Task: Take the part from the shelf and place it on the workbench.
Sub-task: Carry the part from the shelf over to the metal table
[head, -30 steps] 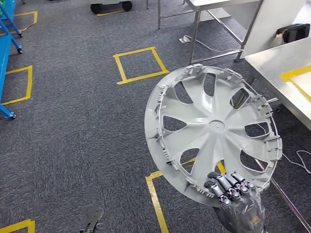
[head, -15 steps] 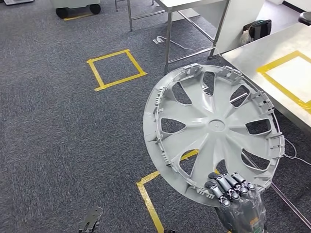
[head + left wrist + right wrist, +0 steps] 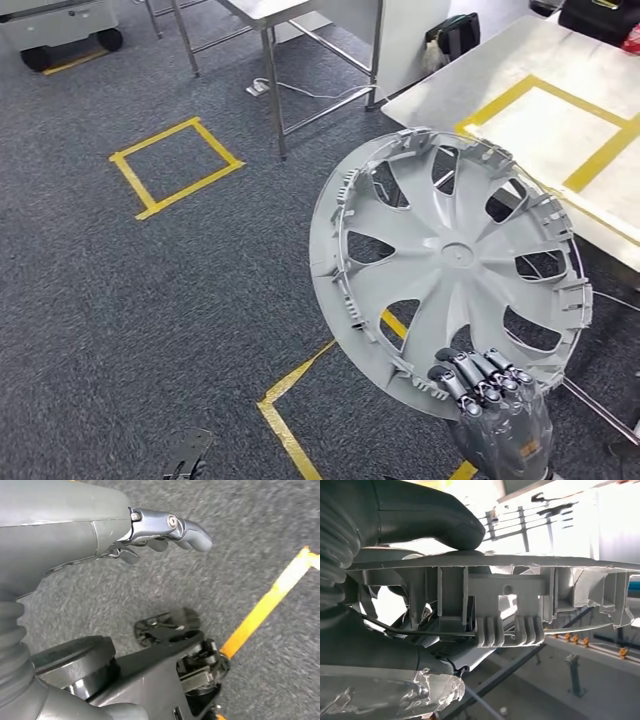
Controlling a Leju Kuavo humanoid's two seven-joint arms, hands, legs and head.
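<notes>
The part [image 3: 451,262] (a grey wheel cover, ribbed side up) is held out in the air by its near rim in the right hand [image 3: 494,415], its far edge just over the workbench [image 3: 528,60] corner. The left hand [image 3: 113,525] hangs over the carpet holding nothing, fingers loosely extended. This looks like the carry step; next, the part must go over the bench's yellow-taped square [image 3: 596,165] and be lowered flat.
</notes>
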